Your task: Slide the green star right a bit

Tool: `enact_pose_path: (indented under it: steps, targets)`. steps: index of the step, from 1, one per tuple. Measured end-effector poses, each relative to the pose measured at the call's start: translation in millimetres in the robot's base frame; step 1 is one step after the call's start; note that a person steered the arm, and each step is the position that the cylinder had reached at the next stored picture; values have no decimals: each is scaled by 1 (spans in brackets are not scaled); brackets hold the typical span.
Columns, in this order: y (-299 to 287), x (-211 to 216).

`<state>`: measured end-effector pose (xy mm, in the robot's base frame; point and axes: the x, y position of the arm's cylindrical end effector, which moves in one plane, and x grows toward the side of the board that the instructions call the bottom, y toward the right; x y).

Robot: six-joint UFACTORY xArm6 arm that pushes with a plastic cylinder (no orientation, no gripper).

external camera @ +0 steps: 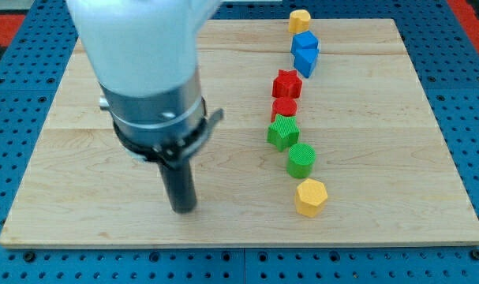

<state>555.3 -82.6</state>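
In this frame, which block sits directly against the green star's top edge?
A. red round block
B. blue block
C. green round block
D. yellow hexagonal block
A: the red round block touches the green star from the view's top, while my tip stands well to the view's left.

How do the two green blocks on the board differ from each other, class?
The green star has pointed arms; the green cylinder is round. The green star lies nearer the view's top, touching a red block; the green cylinder lies lower, nearer the yellow hexagon. Both share the same ridged green and stand right of my tip.
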Motion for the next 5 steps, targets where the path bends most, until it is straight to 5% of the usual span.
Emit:
enact_pose_path:
  steps: [5]
  targets:
    - [64,-80]
